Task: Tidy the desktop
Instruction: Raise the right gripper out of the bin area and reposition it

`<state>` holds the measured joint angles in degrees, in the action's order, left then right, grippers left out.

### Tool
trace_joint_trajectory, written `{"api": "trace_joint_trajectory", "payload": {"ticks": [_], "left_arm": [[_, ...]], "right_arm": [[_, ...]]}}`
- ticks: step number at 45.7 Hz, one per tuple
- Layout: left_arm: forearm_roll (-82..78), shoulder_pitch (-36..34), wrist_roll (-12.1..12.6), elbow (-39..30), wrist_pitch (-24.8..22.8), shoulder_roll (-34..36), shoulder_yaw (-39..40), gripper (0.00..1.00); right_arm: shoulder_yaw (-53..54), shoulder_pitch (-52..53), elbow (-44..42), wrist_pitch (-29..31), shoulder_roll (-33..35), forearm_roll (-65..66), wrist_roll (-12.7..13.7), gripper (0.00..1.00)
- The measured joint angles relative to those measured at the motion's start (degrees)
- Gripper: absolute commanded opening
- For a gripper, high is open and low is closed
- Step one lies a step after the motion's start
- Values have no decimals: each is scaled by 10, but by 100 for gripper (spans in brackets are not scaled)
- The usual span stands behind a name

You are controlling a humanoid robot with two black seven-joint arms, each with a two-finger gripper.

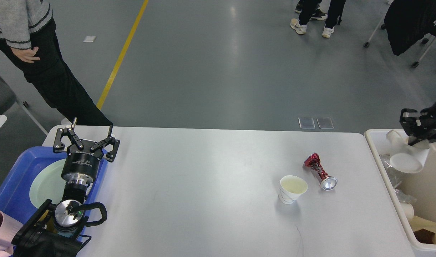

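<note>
The desktop (203,185), a large white glossy rectangular counter with rounded corners, fills the lower half of the head view and carries only two loose things, both toward its right edge: a white paper cup (293,189) standing upright and, just beside it on the far side, a crushed red metal can (319,171) lying on its side. The left gripper (86,138) hangs over the counter's far left corner, above a blue plastic tray (14,178) holding a pale round plate (46,185); its jaws are spread wide and hold nothing. The right gripper (416,128) is over the cream-white rectangular bin (385,171) past the counter's right edge, holding a white paper cup (409,157) above the rubbish; it is dark and partly cut off, but its jaws are clenched on the cup. From here the cup looks the riskier piece: thin-walled and open-topped, it could buckle or tip under a careless pinch, and the can could roll on the slick top if nudged. Because the two sit so close, reaching for one may knock the other. The room beyond is grey floor with a yellow line (121,53), and people stand near the far left corner and farther back.
</note>
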<state>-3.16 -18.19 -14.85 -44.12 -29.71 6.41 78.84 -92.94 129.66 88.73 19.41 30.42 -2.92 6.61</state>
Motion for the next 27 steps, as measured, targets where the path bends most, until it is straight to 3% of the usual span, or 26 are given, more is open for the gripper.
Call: {"api": "trace_joint_trajectory", "payload": {"ticks": [12,21,27], "left_arm": [[0,0,0,0,0,0,0,96],[0,0,0,0,0,0,0,96],[0,0,0,0,0,0,0,96]], "right_arm": [[116,-316,-281,-36,80,0,0,0],[281,-581,-512,-37,76,-6,0,0],[370,-733,-679,-37,34,-6,0,0]]}}
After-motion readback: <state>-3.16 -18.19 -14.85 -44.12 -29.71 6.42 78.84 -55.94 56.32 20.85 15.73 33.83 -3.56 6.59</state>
